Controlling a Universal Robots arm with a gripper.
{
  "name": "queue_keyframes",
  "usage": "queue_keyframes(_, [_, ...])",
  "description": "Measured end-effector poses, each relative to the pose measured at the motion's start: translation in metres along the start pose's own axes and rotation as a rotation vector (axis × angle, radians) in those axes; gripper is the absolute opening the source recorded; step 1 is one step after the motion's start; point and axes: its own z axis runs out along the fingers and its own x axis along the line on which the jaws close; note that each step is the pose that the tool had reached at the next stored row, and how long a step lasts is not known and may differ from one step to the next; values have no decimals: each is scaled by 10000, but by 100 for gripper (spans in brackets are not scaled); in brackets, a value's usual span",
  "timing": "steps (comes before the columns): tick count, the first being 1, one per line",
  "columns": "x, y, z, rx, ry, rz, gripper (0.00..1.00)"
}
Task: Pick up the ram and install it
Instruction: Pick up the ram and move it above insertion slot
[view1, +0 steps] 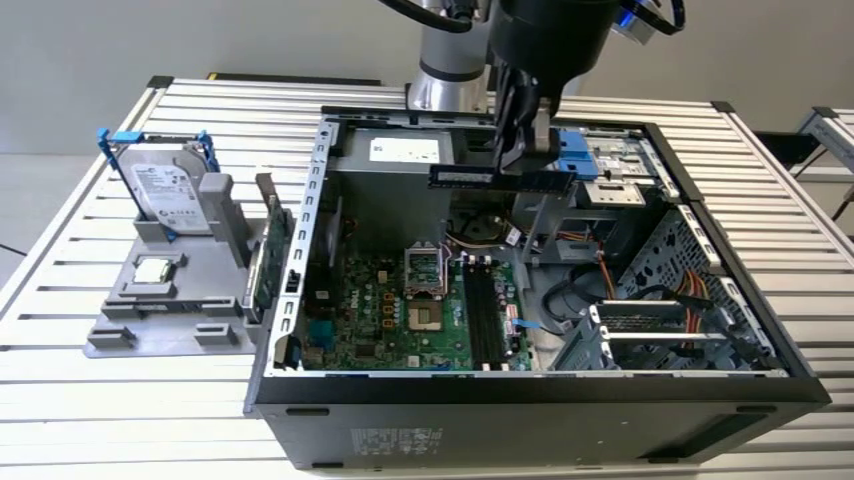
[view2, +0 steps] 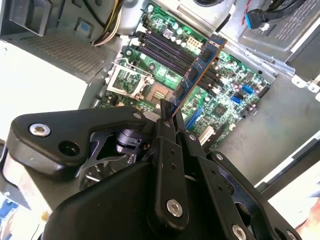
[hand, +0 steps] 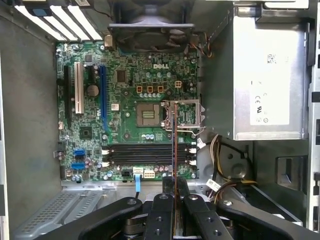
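Black linkage arms of the tool (hand: 174, 186) sit closest in both wrist views. Its fingers are clamped on the flat faces of the ram (hand: 173, 145), which the first wrist view shows edge-on as a thin line running out from between them. That line crosses the black memory slots (hand: 145, 155) at right angles. In the second wrist view the tool (view2: 167, 119) pinches the stick, and the ram (view2: 198, 67), dark with black chips, juts past the fingertips above the green motherboard (view2: 230, 95).

At the exterior view's left, on the slatted desk (view1: 67, 260), a hard drive (view1: 171, 195) stands upright in a blue-clipped frame on a grey stand (view1: 134, 330). Next comes a green expansion card (view1: 274, 260), standing on edge just beside the wall of the open computer case (view1: 534, 395). Inside the case the motherboard (view1: 387, 310) lies flat, with the memory slots (view1: 483, 315) toward its right side. The tool (view1: 514, 165) hangs over the far part of the case and holds the ram (view1: 467, 177) level. The stick is well above the board, apart from the slots and crosswise to them. Further right are a blue drive bracket (view1: 577, 155) and orange cables (view1: 667, 290).
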Motion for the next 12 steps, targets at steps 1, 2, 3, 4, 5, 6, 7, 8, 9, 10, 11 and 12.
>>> queue_keyframes(1, [-5, -2, 0, 0, 1, 0, 0])
queue_keyframes(2, [-9, -5, 0, 0, 1, 0, 0])
queue_keyframes(3, [-14, -7, 0, 0, 1, 0, 0])
queue_keyframes(4, [-17, -10, 0, 0, 1, 0, 0])
queue_keyframes(5, [-17, -11, 0, 0, 1, 0, 0])
queue_keyframes(6, [-19, -11, 0, 0, 1, 0, 0])
queue_keyframes(7, [-21, -11, 0, 0, 1, 0, 0])
queue_keyframes(8, [-21, -11, 0, 0, 1, 0, 0])
queue_keyframes(9, [-21, -11, 0, 0, 1, 0, 0])
queue_keyframes(10, [-21, -11, 0, 0, 1, 1, 0])
queue_keyframes(11, [-21, -11, 0, 0, 0, 1, 0])
queue_keyframes(12, [-21, -11, 0, 0, 1, 0, 0])
